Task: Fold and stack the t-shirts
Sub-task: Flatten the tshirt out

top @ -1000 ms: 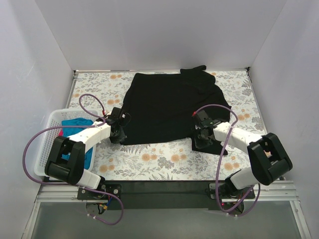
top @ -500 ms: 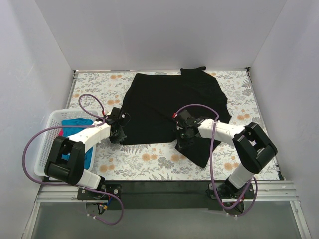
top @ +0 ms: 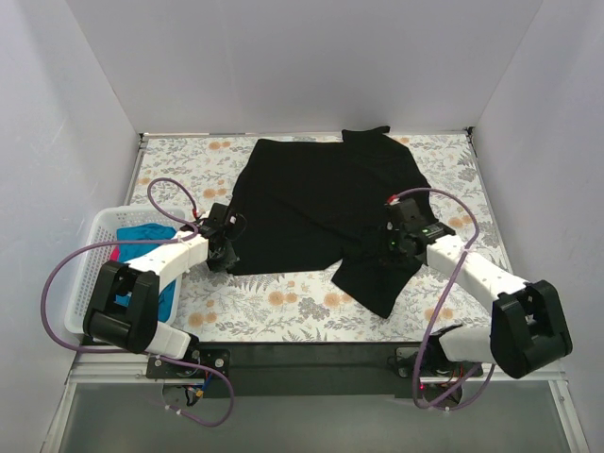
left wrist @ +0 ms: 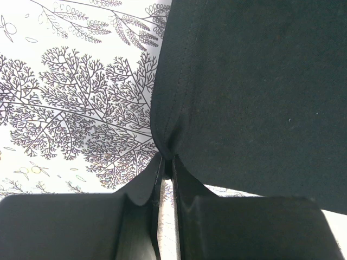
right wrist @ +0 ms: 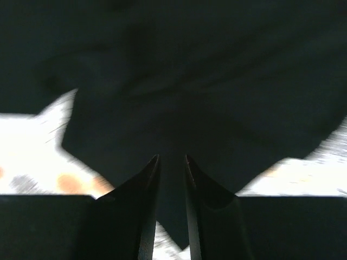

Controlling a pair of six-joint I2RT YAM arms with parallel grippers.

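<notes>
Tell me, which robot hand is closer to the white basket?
Left. The left gripper pinches a corner of the black t-shirt just right of the white basket. The right gripper sits over the shirt's other side, much farther away.

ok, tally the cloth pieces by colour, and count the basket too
black t-shirt: 1
teal-blue t-shirt: 1
pink-red cloth: 1
white basket: 1
Total: 4

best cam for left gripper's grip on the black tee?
Left wrist: left gripper pinches the edge of the black tee, close up. Top external shows that gripper small, at the tee's left edge. Right wrist misses it.
</notes>
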